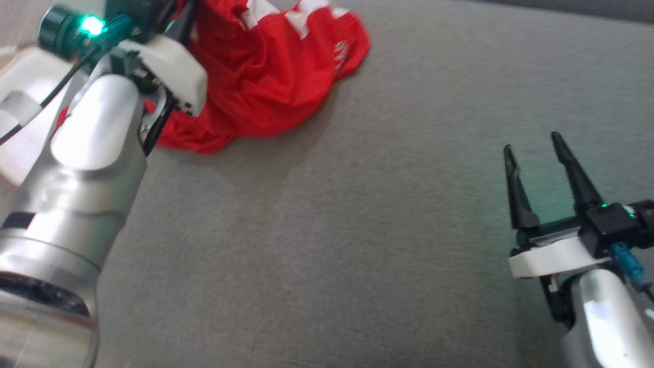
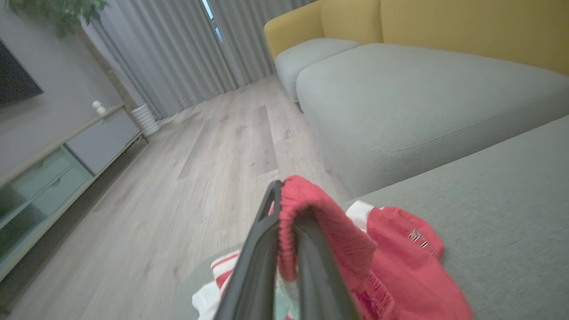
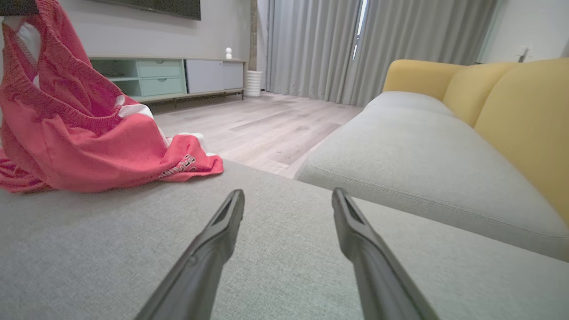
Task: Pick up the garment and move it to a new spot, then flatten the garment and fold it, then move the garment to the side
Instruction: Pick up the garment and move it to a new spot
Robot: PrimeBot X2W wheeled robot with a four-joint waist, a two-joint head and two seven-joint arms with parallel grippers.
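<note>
Left gripper (image 2: 289,209): closed on the garment (image 1: 265,76). In the left wrist view the 2 dark fingers stand close together with a ribbed red edge (image 2: 286,231) pinched between them. The cloth folds over the tip of 1 finger and hides it.

Garment: red, with white stripes and small printing near 1 edge. It lies at the far left part of the grey cushion (image 1: 357,230), close to the cushion's edge, with the wooden floor (image 2: 200,178) beyond. In the right wrist view its top is drawn upward toward the upper left corner, while the lower part rests bunched on the cushion and 1 flap spreads flat toward the right. The fabric is crumpled, not flattened.

Left forearm (image 1: 92,168): silver, reaching up the left side of the head view and covering the garment's near left portion.

Right gripper (image 1: 531,142): open, with its 2 fingers spread, a clear gap between them and nothing held. It sits low over bare cushion at the lower right of the head view, well apart from the garment.

Surroundings: a 2nd grey seat (image 3: 400,146) with yellow backrests (image 3: 524,115), grey curtains (image 3: 311,44), and a low cabinet (image 3: 178,75) along the wall.
</note>
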